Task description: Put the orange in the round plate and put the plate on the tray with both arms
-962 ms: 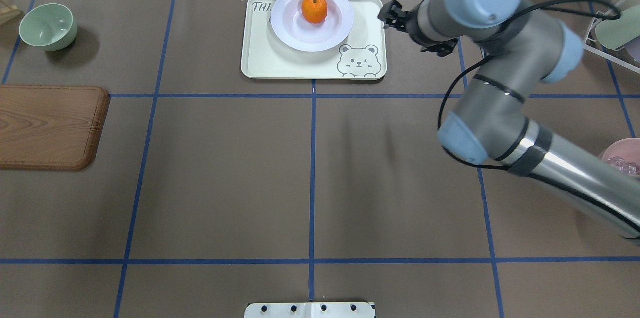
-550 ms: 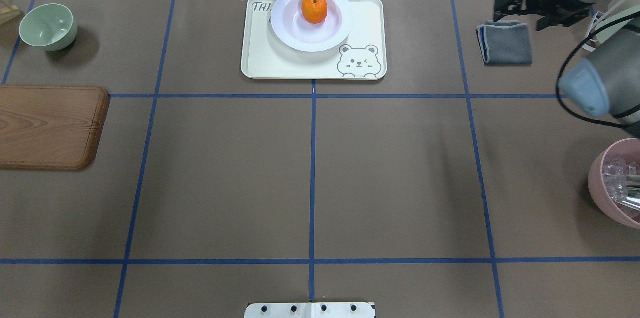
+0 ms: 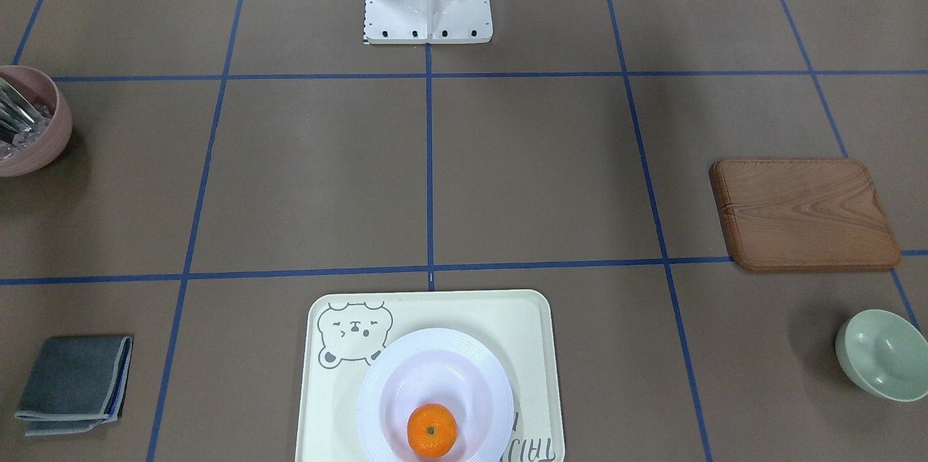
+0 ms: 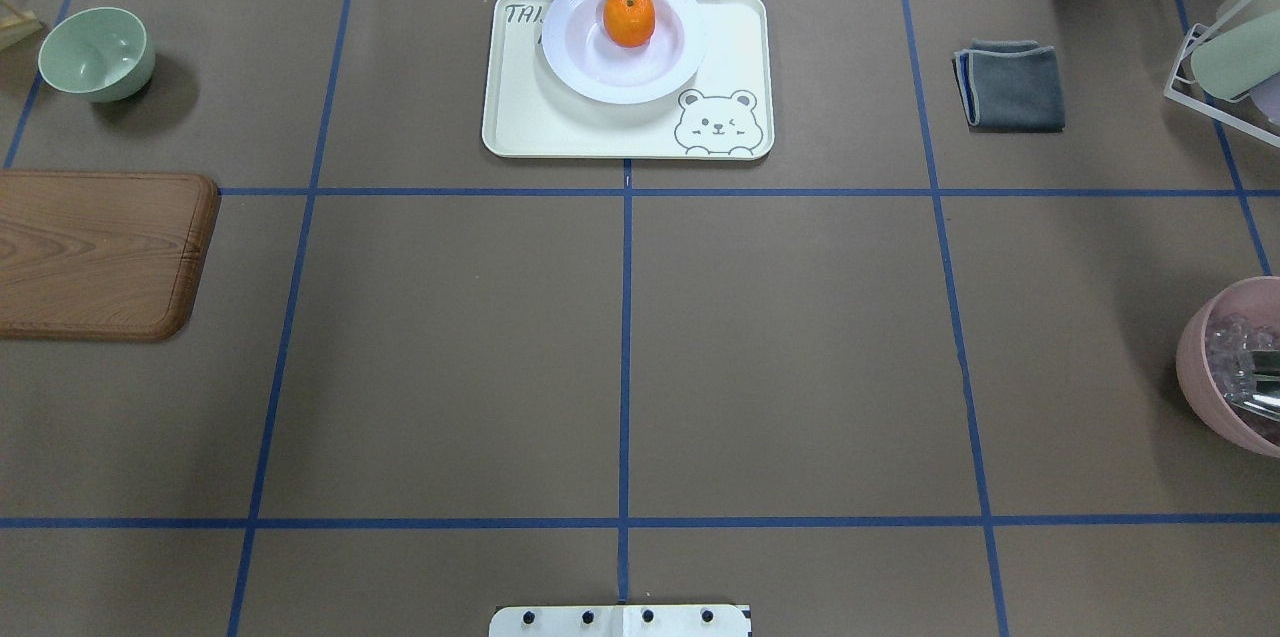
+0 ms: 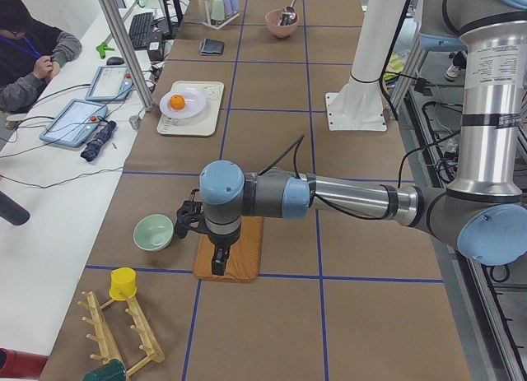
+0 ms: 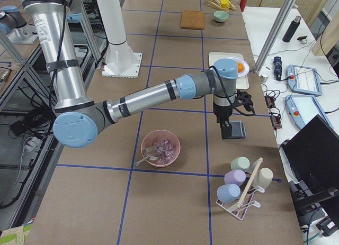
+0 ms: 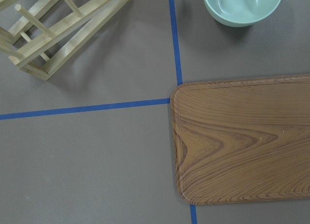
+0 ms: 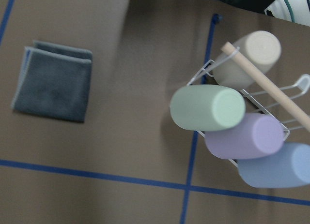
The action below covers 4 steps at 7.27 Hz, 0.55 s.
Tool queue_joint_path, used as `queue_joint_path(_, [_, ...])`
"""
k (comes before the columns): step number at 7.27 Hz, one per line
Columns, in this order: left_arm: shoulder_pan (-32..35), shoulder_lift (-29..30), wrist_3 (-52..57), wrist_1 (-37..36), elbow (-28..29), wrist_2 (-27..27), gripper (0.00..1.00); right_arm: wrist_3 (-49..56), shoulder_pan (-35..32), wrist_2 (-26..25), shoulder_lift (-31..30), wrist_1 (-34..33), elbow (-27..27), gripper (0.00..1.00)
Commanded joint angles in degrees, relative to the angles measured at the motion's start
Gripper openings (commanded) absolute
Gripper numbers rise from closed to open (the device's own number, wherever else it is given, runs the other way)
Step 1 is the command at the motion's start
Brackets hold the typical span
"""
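I have the left arm (image 5: pixel 354 202) stretched low and level over the counter (image 4: pixel 450 337). Its wrist is bent so the left end effector (image 5: pixel 217 267) points straight down over the brown wooden board (image 5: pixel 247 253), with the pale green bowl (image 5: pixel 154 231) just beside it. I can't tell from this side view if it's released or clenched. The right arm (image 6: pixel 148 97) also reaches out level, and the right end effector (image 6: pixel 222 121) points down over the folded dark grey cloth (image 6: pixel 237 130). I can't tell its grip either.

In the overhead view, the small bright-orange mandarin (image 4: pixel 629 18) lies in the white glossy round plate (image 4: pixel 575 67), a touch toward 12 o'clock of the plate's middle. The plate rests on the large cream rectangular tray (image 4: pixel 540 132) with the bear drawing, at the counter's 12 o'clock edge, and its rim overlaps the tray's 12 o'clock edge. The board is at 9 o'clock of the counter and the cloth at about 2 o'clock. Both end effectors are well apart from the mandarin: the left is off toward 8 o'clock of the tray, the right toward 3 o'clock.
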State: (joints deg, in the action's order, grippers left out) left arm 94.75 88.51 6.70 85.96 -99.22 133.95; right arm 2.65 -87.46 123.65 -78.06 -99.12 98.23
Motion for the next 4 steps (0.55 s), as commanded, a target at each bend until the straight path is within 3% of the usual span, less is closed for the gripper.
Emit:
queue_joint_path(1, [0.09,0.00,0.07,0.00,0.08,0.00,0.99,13.16,-7.35,1.58,-6.45,-3.54,-1.28,1.00])
queue_joint_path(3, [0.00,0.00,0.07,0.00,0.08,0.00,0.99,13.00,-9.65,3.70,-14.18,-1.96,-0.58,1.00])
queue_joint_path(4, [0.00,-0.09,0.07,0.00,0.08,0.00,0.99,12.65,-10.01,3.53,-17.70,3.88,-0.58,1.00])
